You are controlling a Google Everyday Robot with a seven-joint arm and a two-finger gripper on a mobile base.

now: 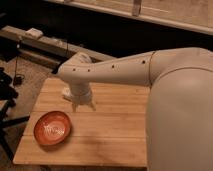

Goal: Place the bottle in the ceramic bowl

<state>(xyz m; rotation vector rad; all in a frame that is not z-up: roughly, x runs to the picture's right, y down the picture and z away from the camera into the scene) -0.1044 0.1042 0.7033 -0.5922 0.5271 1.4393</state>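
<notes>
I see the gripper (83, 105) pointing down over the wooden table (115, 135); it is partly open. The bottle (66, 92) shows as a pale shape on the boards just beside the gripper, partly hidden by the wrist. The bowl (52, 128) sits nearer me, left in my view, apart from both.

The round orange-red ceramic bowl (52, 128) looks glossy and smooth; the pale planked wooden table (115, 127) under it is matt. The gripper (83, 106), well above the table behind the bowl, has smooth cream plastic-looking casing.
</notes>
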